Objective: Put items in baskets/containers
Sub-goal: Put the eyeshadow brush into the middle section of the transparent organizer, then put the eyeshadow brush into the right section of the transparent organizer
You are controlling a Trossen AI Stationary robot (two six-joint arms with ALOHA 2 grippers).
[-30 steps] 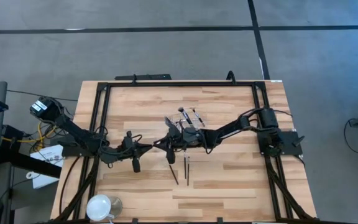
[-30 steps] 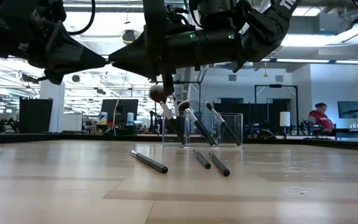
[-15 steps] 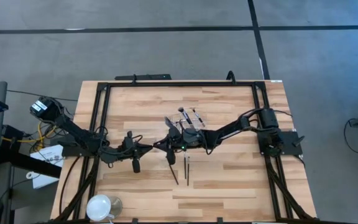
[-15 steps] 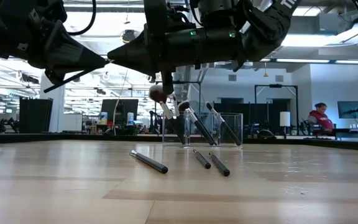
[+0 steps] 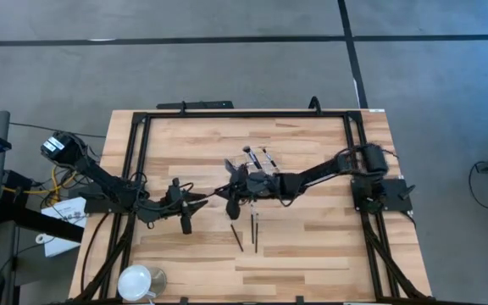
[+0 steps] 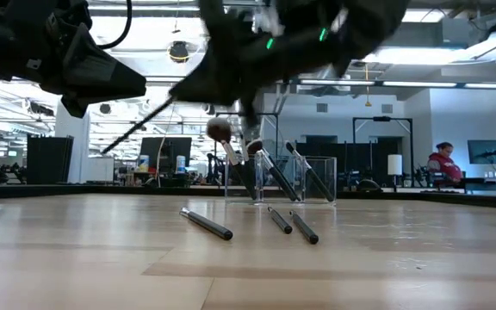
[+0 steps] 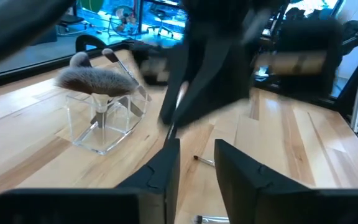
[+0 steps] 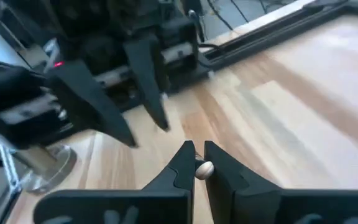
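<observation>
Wooden table [image 5: 312, 237], brush [image 8: 204, 168] pinched in right hand [image 8: 196, 163]

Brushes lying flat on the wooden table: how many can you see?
3, side by side in front of the clear tray: left brush, middle brush, right brush. Others stand in the tray; some may be hidden.

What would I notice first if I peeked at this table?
Two dark arms meet above the middle of the wooden table, the right gripper pinching a brush. Just behind them stands a clear container with a fluffy brush poking out. Three more brushes lie loose on the wood.
</observation>
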